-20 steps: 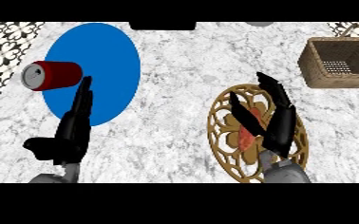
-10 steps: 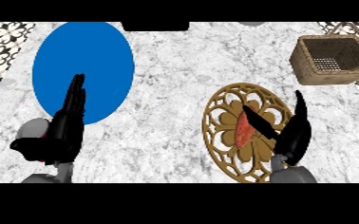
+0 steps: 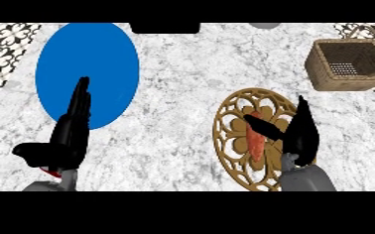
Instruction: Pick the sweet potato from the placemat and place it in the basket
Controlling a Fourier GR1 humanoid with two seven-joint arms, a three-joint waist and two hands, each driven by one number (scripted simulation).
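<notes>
An orange-red sweet potato [image 3: 256, 138] lies on a round golden openwork placemat [image 3: 233, 110] at the lower right. My right hand [image 3: 302, 135] stands at the potato's right side with its fingers straight and pointing away from me. Its thumb reaches left across the potato's upper end, and the hand is open. A brown wicker basket [image 3: 321, 64] sits at the far right, well beyond the placemat. My left hand [image 3: 71, 134] lies open at the lower left, its straight fingers over the edge of a blue plate [image 3: 99, 59].
A dark object [image 3: 164, 28] and a grey one [image 3: 264, 25] sit at the counter's far edge. Black-and-white patterned patches show at the far left [image 3: 15, 44] and top right [image 3: 360, 29]. A bit of red [image 3: 50, 170] peeks out under my left hand.
My right hand has moved from over the placemat to the potato's right side, uncovering the potato. A red can that was at the plate's left edge is now under my left hand, mostly hidden. The left hand barely moved.
</notes>
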